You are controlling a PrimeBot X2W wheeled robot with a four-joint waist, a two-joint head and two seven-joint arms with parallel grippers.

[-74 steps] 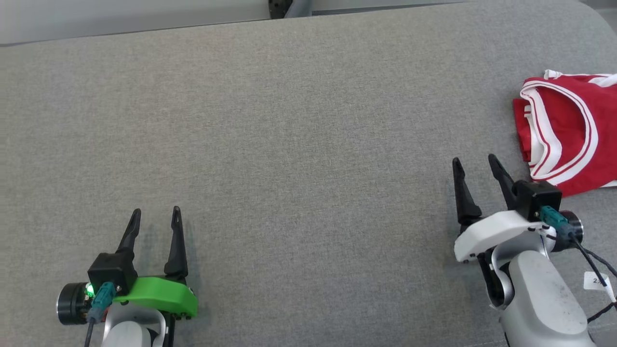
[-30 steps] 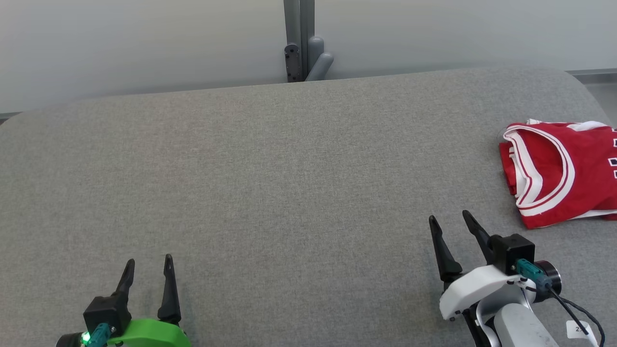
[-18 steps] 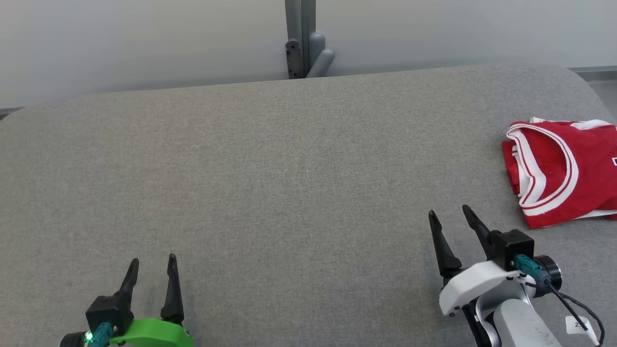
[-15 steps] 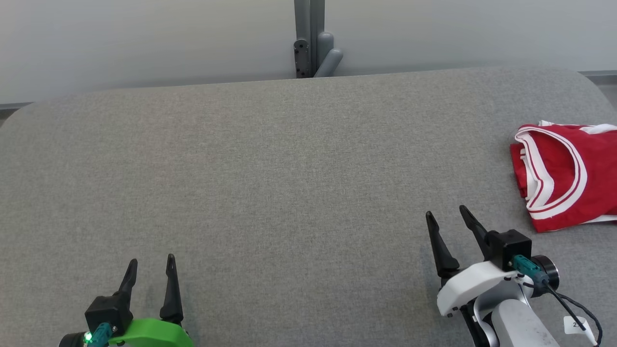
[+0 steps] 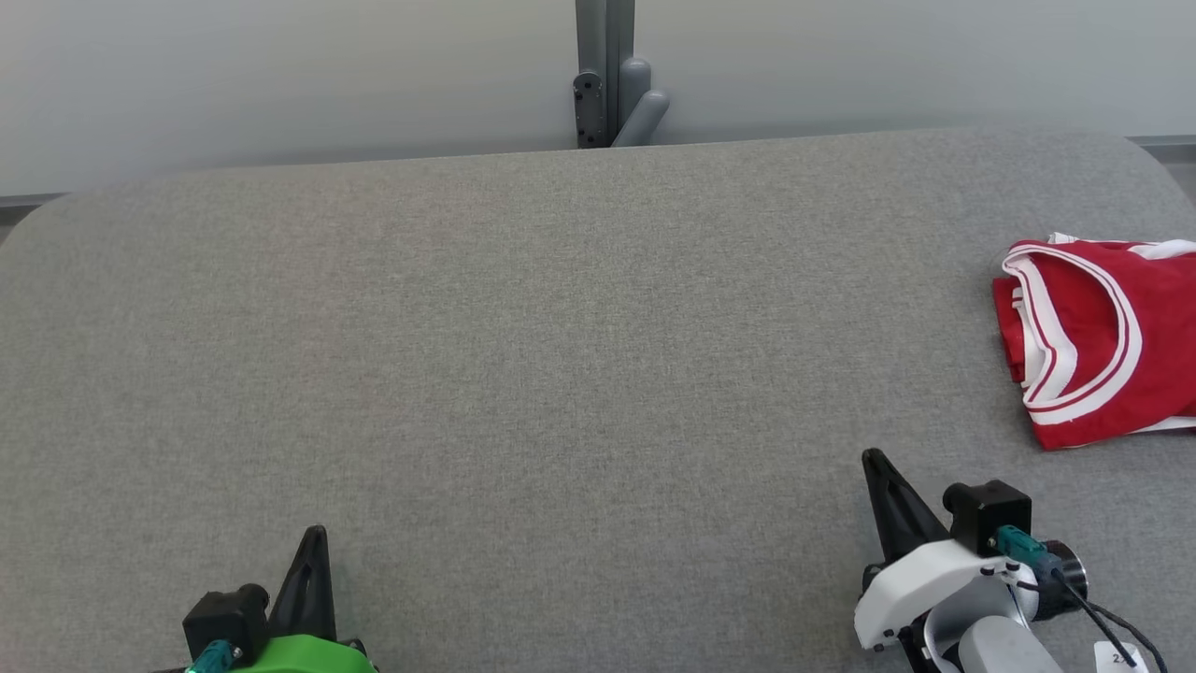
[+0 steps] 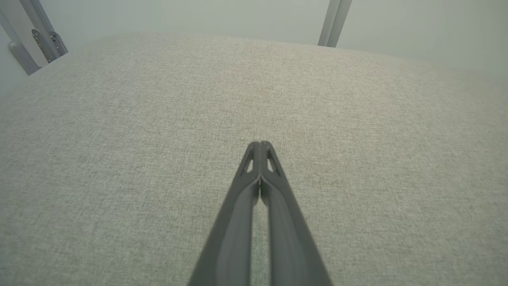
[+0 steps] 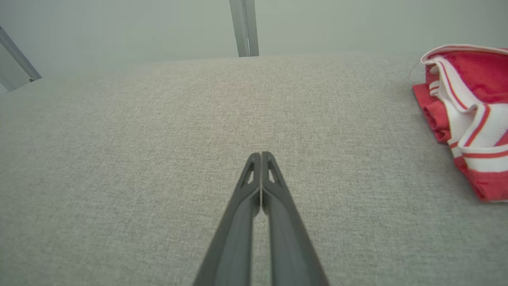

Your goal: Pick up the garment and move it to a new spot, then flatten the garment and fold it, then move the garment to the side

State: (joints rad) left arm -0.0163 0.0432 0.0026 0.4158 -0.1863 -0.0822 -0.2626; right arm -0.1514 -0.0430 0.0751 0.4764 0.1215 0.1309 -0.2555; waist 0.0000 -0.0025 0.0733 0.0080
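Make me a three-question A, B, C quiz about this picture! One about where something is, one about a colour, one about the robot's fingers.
1. Where does the folded red-and-white fabric jersey lie on the grey cloth-covered table? A by the robot's right edge; B in the middle; C by its left edge.
2. What colour is the jersey's trim? A blue; B white; C yellow.
3. How are the right gripper's fingers? A wide apart; B holding the jersey; C pressed together, empty.
Answers: 1 A: it lies at the head view's right side. 2 B: white bands edge the red cloth. 3 C: the tips touch, nothing between.
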